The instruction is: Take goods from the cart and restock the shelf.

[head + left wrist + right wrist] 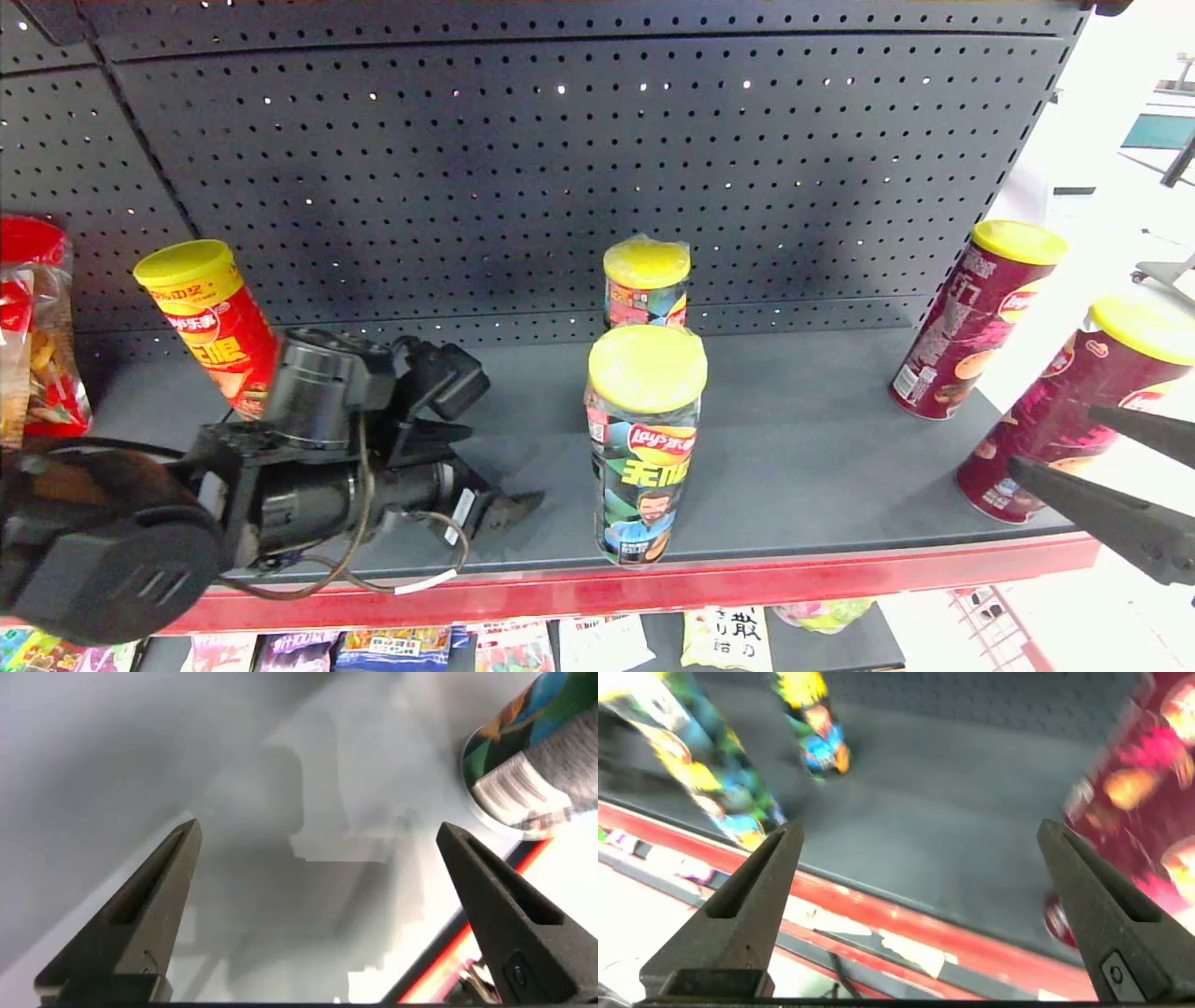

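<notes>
I'm holding my left gripper (318, 829) and right gripper (920, 829) wide, empty, by the dark grey metal shelf (794, 439). Likely I'm needing a fresh pick next

Looking forward and down from the head, close before the shelf (803, 448), facing the pegboard back (560, 187). Peering from the left wrist between the parted tips of the left gripper (320, 829), very near the shelf board, catching the base of the front can (533, 756). Gazing from the right wrist past the spread right gripper (922, 829), just off the red front edge (878, 901), sharing the front can and the nearer maroon can (1139, 812) with the head view.
</notes>
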Motion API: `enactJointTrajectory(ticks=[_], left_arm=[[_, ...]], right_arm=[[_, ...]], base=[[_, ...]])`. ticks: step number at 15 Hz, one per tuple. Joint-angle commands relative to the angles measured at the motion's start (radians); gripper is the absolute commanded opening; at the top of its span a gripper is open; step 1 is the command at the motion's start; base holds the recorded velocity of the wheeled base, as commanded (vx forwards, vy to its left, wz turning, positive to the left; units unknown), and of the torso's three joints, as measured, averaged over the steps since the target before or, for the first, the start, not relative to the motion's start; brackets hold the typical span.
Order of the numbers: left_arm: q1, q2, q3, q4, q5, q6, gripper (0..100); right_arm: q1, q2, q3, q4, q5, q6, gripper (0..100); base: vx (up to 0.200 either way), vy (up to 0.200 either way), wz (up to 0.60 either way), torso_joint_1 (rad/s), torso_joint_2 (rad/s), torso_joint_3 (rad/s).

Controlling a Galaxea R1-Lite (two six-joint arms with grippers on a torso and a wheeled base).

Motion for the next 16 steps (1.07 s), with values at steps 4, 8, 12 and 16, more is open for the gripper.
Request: enactJointTrajectory(ticks=[4, 8, 12, 16], left_arm=[[0.157, -0.695, 0.142, 0.367, 0.300, 0.008, 100], [0.192, -1.115, 0.145, 0.760, 0.332, -0.004, 100], [0.265, -1.383, 0.189, 0.838, 0.410, -0.044, 100], [0.260, -1.380, 0.181, 0.833, 0.427, -0.013, 100]], right_arm=[[-0.179, -0.125, 0.092, 0.039, -0.023, -0.051, 100], [-0.236, -0.197, 0.135, 0.071, -0.054, -0.070, 100], [-0.276, -0.251, 0.175, 0.094, -0.091, -0.114, 100], [-0.310, -0.257, 0.184, 0.095, -0.101, -0.149, 100]], base=[[0.000, 0.000, 0.00, 0.000, 0.00, 0.000], [0.000, 0.000, 0.00, 0.000, 0.00, 0.000], [0.000, 0.000, 0.00, 0.000, 0.00, 0.000], [0.000, 0.000, 0.00, 0.000, 0.00, 0.000]])
